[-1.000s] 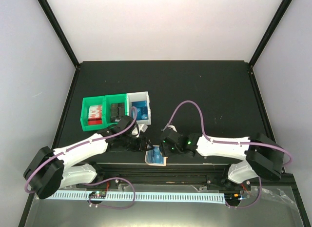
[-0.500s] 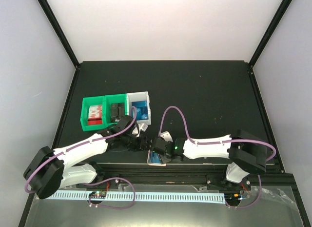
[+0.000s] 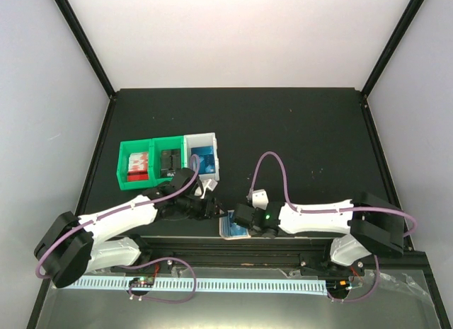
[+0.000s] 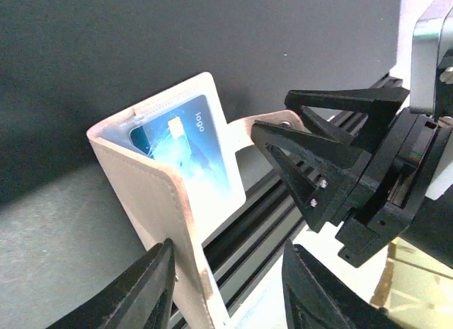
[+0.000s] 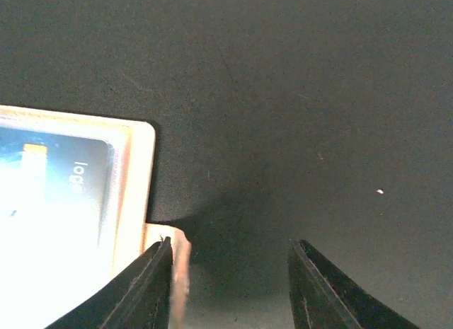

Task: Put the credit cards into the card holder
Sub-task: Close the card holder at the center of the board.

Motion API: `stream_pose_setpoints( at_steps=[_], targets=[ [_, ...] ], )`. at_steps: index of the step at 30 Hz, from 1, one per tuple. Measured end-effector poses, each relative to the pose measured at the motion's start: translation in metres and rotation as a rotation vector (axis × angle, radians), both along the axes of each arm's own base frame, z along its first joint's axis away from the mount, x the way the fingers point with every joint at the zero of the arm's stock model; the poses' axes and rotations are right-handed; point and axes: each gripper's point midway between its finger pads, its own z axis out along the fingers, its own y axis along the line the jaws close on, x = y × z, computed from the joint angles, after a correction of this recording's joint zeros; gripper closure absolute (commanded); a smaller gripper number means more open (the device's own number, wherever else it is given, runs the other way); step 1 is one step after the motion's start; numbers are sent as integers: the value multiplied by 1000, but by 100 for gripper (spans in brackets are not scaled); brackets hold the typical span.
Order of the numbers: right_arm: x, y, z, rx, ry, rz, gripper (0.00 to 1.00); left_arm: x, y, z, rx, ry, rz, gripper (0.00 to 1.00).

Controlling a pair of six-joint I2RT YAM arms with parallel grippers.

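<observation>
The holder (image 3: 233, 228) stands open right at the table's (image 3: 304, 145) near edge, with lots of bare room behind it. I see a blue card (image 4: 190, 148) inside. My left gripper (image 4: 228, 251) is wide, with one flap between its fingers. My right gripper (image 5: 228, 258) is wide too, just beside the holder's corner.

The card holder (image 4: 148, 194) looks like matt stitched leather, glossy clear plastic inside covering a smooth plastic credit card (image 4: 191, 148), on a matt, faintly speckled table (image 4: 141, 46).
</observation>
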Motion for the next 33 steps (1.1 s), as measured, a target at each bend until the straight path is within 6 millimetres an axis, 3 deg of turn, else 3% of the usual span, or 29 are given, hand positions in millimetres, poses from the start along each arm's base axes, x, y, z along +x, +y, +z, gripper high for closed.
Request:
stream_pose_setpoints(
  at_steps=[5, 13, 21, 26, 33],
  targets=[
    [1, -2, 8, 51, -19, -27, 60, -4, -11, 8, -60, 5, -21, 48],
    [-3, -14, 7, 178, -18, -56, 68, -12, -36, 18, -152, 25, -73, 46],
    [-1, -18, -5, 248, 25, -87, 70, -19, -58, 1, -167, 90, -102, 47],
    [0, -11, 4, 321, 25, -81, 70, -20, -64, -8, -162, 115, -102, 49],
    [4, -9, 13, 406, 23, -82, 78, -17, -65, -16, -125, 94, -73, 56]
  ],
)
